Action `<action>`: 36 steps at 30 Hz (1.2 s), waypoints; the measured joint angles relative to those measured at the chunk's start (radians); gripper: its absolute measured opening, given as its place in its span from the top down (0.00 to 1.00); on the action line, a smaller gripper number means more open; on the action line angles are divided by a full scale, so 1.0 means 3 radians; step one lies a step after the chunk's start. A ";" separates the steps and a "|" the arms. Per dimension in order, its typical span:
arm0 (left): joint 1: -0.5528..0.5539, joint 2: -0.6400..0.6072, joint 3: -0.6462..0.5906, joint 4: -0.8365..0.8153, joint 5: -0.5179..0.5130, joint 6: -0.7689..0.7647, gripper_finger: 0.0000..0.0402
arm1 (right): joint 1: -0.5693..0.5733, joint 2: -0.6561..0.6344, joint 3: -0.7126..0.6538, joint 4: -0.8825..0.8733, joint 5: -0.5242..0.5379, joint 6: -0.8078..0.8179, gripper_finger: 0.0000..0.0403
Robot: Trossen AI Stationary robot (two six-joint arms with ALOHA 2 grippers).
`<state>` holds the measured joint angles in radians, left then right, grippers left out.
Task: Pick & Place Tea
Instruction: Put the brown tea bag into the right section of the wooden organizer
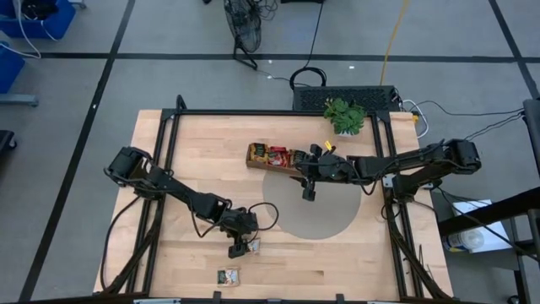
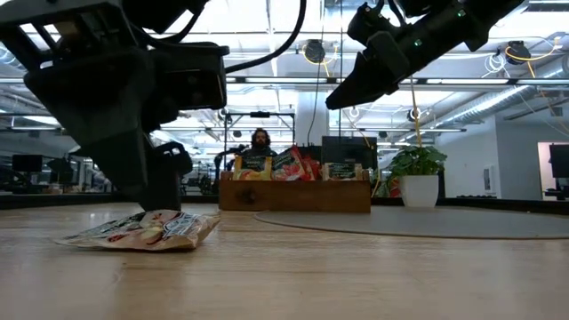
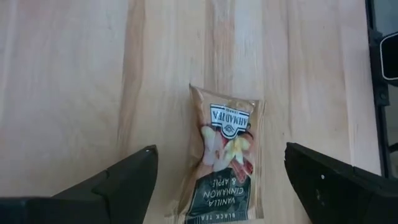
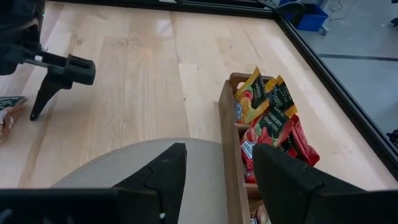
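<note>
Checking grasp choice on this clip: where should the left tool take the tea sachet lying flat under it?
Across the sachet's narrow width, at its middle, coming straight down. It lies flat on the table, lengthwise between the open left tool's fingers, so they already straddle both long edges.

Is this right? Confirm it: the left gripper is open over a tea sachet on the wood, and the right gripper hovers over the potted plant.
Not quite. The left gripper is indeed open over a tea sachet on the wood. But the right gripper hovers by the tray of sachets, over the grey mat's edge, not over the plant. The high view shows it.
</note>
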<state>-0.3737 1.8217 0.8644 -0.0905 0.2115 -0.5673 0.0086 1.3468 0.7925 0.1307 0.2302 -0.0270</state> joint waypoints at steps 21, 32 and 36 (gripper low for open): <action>0.0003 0.0010 -0.0015 -0.0185 -0.0338 0.0505 0.90 | 0.0000 0.0000 0.0000 0.0000 0.0009 -0.0038 0.58; -0.0065 -0.0224 0.0463 -0.1739 -0.1218 0.1249 0.99 | 0.0000 0.0013 -0.0002 0.0106 -0.0001 0.0188 0.58; -0.0145 -0.0210 0.0936 -0.2563 -0.2013 0.2049 0.99 | -0.0003 0.0177 -0.0153 0.0715 -0.0425 0.0404 0.59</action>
<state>-0.4171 1.7586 1.1453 -0.8593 -0.3925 0.0473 0.0078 1.3998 0.7467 0.3453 0.1027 0.0942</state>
